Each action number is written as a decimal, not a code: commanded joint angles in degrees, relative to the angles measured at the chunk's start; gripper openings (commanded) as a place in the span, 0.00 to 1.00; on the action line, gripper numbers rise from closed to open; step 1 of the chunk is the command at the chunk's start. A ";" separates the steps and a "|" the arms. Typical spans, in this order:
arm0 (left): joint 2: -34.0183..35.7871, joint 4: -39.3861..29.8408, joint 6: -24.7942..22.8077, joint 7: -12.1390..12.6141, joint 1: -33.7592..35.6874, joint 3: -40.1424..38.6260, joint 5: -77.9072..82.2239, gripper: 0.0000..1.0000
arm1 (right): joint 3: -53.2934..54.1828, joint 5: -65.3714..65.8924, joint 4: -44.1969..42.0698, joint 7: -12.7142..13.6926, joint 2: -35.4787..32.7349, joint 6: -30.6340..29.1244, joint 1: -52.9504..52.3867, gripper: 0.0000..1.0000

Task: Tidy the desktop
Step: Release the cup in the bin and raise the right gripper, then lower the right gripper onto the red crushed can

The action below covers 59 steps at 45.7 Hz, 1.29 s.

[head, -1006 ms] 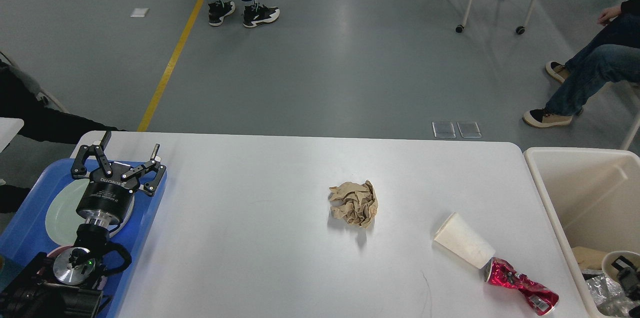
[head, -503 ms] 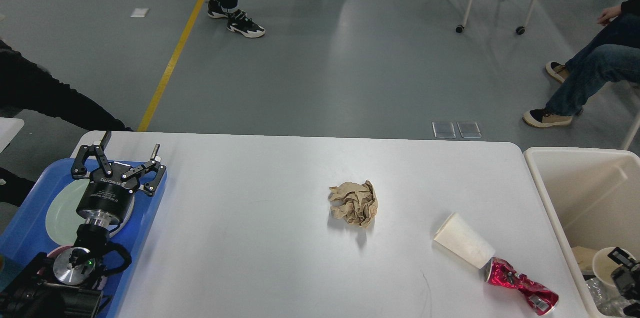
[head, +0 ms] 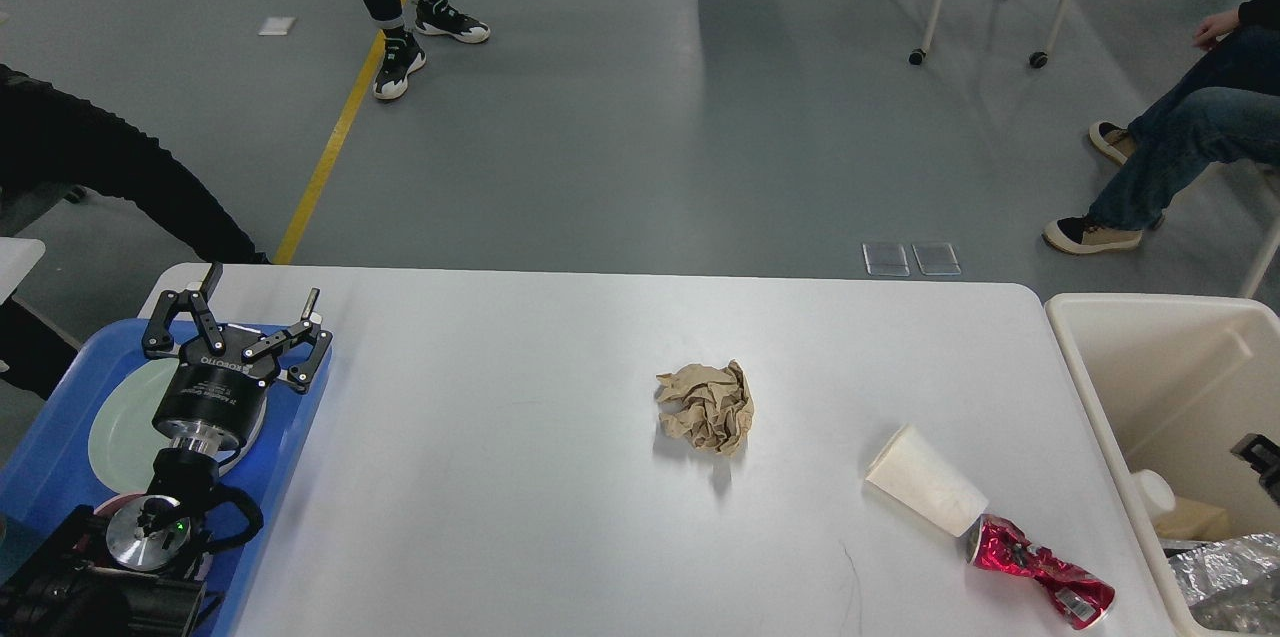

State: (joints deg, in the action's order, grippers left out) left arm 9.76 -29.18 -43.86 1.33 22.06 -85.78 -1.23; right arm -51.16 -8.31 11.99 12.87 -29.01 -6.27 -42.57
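Right pincer has pulled back over bin, grip unreadable (cropped); left pincer wide over tray. Worktop ahead: grab cup mid-body, gently.

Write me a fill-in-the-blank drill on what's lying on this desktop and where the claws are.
1. The crumpled brown paper lies near the ____ of the desktop.
2. The white cup lies on its side, its narrow end next to a crushed ____ can.
3. The left claw is open above the ____ tray.
4. The beige bin stands at the desktop's ____ end.

Missing words: middle; red; blue; right
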 commanded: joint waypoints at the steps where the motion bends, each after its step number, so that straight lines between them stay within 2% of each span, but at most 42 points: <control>1: 0.00 0.00 0.00 -0.01 0.00 -0.09 0.00 0.96 | -0.35 8.56 13.03 1.62 -5.08 -2.08 -10.93 1.00; 7: 0.00 0.00 0.00 -0.01 0.00 0.00 0.00 0.96 | -1.92 18.93 30.43 6.02 -10.80 -4.18 -24.64 1.00; 12: 0.00 0.00 0.00 -0.01 0.00 -0.09 0.00 0.96 | -10.52 22.46 42.48 6.73 -11.51 -10.50 -38.44 1.00; 18: 0.00 0.00 0.00 -0.01 0.00 -0.09 0.00 0.96 | -19.41 22.20 52.68 6.73 -5.89 -22.89 -56.10 1.00; 22: 0.00 0.00 0.00 -0.01 0.00 -0.09 0.00 0.96 | -19.86 21.93 56.73 6.73 -1.58 -33.43 -64.73 1.00; 28: 0.00 0.00 0.00 -0.01 0.00 -0.09 0.00 0.96 | -18.46 20.18 66.12 6.73 4.04 -43.29 -76.33 1.00; 31: 0.00 0.00 0.00 -0.01 0.00 0.00 0.00 0.96 | -18.01 17.02 71.40 6.73 7.12 -44.53 -81.78 1.00; 35: 0.00 0.00 0.00 -0.01 0.00 0.00 0.00 0.96 | -16.00 14.12 75.80 6.81 7.57 -45.14 -86.27 1.00; 45: 0.00 0.00 0.00 -0.10 0.00 0.00 0.00 0.96 | -7.83 13.41 84.86 6.73 3.53 -45.23 -94.70 1.00; 59: 0.00 0.00 0.09 -0.10 0.00 0.00 0.00 0.96 | -7.91 13.67 84.16 6.73 3.17 -45.15 -96.65 1.00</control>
State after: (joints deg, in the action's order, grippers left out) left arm 9.76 -29.18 -43.82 1.22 22.06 -85.78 -1.23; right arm -59.00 5.75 96.80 19.70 -26.39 -51.75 -139.14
